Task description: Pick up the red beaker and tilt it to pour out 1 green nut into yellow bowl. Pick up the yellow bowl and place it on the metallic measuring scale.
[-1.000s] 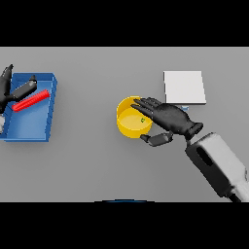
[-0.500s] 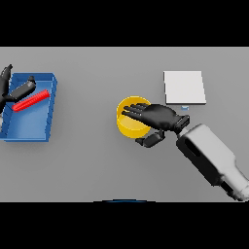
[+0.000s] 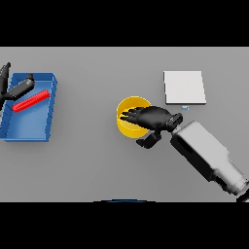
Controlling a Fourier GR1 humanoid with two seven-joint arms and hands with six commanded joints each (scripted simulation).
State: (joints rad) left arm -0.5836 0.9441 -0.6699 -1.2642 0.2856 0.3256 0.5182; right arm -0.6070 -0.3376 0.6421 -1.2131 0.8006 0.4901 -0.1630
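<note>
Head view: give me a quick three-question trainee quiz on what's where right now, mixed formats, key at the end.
1. True or false: the yellow bowl already sits on the scale.
2. Multiple choice: the red beaker lies A) in the blue tray; B) inside the bowl; C) on the scale.
3. Fill in: the hand over the bowl is the robot's ____ hand.

Key
1. False: the bowl rests on the grey table, to the left of the scale.
2. A, with the left hand at the tray's far left corner.
3. Right: the right hand reaches over the bowl's rim, thumb outside it.
</note>
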